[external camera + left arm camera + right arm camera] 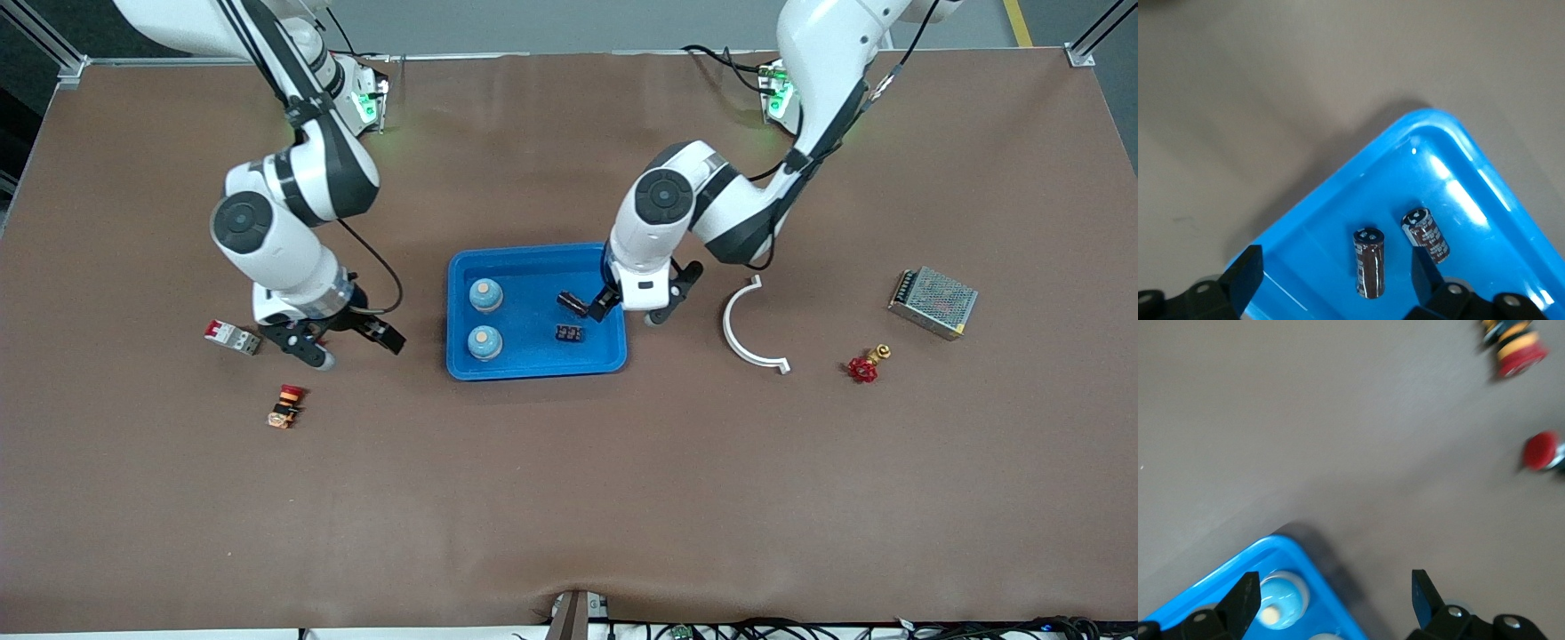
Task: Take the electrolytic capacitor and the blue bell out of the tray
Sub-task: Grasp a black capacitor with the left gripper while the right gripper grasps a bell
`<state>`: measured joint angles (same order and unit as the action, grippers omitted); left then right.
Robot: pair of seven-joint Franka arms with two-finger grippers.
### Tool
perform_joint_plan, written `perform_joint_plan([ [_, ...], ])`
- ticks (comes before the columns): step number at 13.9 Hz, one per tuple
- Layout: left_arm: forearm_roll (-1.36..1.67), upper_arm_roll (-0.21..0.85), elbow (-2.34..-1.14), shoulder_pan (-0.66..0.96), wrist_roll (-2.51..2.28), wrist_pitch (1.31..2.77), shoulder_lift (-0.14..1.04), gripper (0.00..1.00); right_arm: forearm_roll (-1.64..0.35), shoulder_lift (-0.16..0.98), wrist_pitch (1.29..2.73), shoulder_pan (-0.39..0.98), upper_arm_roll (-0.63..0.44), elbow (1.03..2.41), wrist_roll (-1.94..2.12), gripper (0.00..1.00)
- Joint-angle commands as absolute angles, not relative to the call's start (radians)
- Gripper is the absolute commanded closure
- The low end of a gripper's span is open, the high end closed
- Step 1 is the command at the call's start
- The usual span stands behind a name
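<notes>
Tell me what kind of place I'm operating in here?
Probably a robotics lab test bench, not a factory line: a brown mat-covered table framed by aluminium rails, a blue tray collecting parts, and loose electrical hardware such as a metal power supply and a circuit breaker.

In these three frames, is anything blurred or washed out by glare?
Front view: sharp, evenly lit. Left wrist view: bright glare streaks on the glossy blue plastic tray, while the two dark cylindrical capacitors stay crisp. Right wrist view: soft overall, with the red-capped push button smeared.
</notes>
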<state>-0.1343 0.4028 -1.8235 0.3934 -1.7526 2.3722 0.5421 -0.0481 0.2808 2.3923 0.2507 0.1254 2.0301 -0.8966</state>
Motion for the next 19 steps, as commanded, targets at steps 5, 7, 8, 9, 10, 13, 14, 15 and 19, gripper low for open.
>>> perform_joint_plan([
  [5,-0.175,0.387,-1.663,0.491,-1.870,2.384,0.716,0.18,-0.011,0.471,2.384,0.351,0.114,1.879,-1.017,0.00],
  [7,-0.175,0.373,-1.663,0.505,-1.870,2.420,0.730,0.21,0.004,0.500,2.387,0.353,0.114,1.861,-1.020,0.00],
  [8,-0.173,0.365,-1.661,0.514,-1.870,2.430,0.742,0.22,0.009,0.526,2.391,0.353,0.114,1.844,-1.022,0.00],
  [9,-0.173,0.357,-1.661,0.521,-1.871,2.447,0.749,0.24,0.009,0.552,2.390,0.354,0.114,1.815,-1.022,0.00],
  [10,-0.173,0.354,-1.661,0.528,-1.871,2.456,0.756,0.27,0.011,0.564,2.390,0.354,0.114,1.801,-1.022,0.00],
  [13,-0.175,0.353,-1.663,0.529,-1.870,2.461,0.765,0.40,0.009,0.597,2.393,0.370,0.114,1.767,-1.023,0.00],
  [14,-0.175,0.353,-1.663,0.529,-1.870,2.461,0.765,0.46,0.009,0.598,2.393,0.373,0.114,1.767,-1.029,0.00],
  [15,-0.176,0.353,-1.664,0.529,-1.870,2.461,0.765,0.57,0.009,0.598,2.393,0.373,0.114,1.767,-1.031,0.00],
  [19,-0.179,0.351,-1.664,0.528,-1.864,2.448,0.761,1.00,0.008,0.632,2.419,0.380,0.114,1.764,-1.035,0.00],
])
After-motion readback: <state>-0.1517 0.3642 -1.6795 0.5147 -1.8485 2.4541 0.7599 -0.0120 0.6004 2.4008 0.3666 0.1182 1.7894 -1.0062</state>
